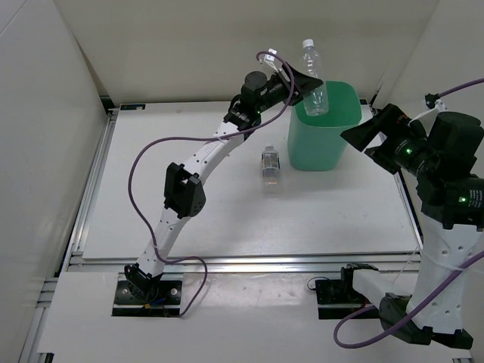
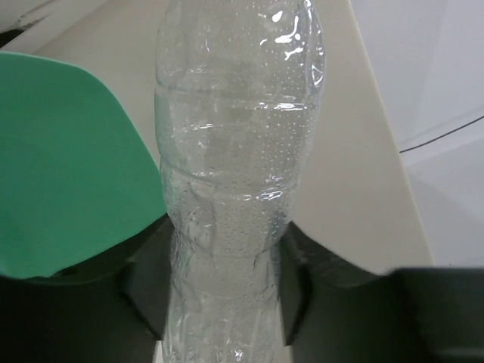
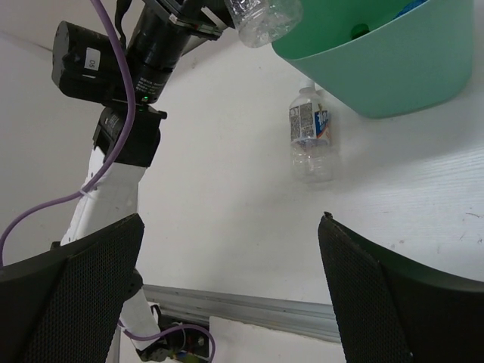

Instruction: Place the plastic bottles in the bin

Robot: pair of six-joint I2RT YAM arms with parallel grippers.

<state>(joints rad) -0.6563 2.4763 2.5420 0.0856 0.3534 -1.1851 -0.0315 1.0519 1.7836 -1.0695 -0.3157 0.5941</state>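
My left gripper [image 2: 223, 295] is opening around a clear plastic bottle [image 2: 234, 189], both fingers [image 2: 147, 291] at its ribbed sides. From above, this bottle [image 1: 314, 79] hangs cap-up over the back rim of the mint-green bin [image 1: 321, 128]. A second clear bottle [image 1: 270, 166] with a blue-and-white label rests on the table just left of the bin; it also shows in the right wrist view [image 3: 310, 136]. To the right of the bin my right gripper [image 1: 361, 134] is held open and empty, its fingers [image 3: 363, 280] spread wide above the table.
White walls enclose the table on three sides. The left arm [image 1: 197, 174] stretches diagonally across the table toward the bin. A metal rail [image 1: 249, 263] runs along the near edge. Something blue [image 3: 412, 6] lies inside the bin [image 3: 393, 60].
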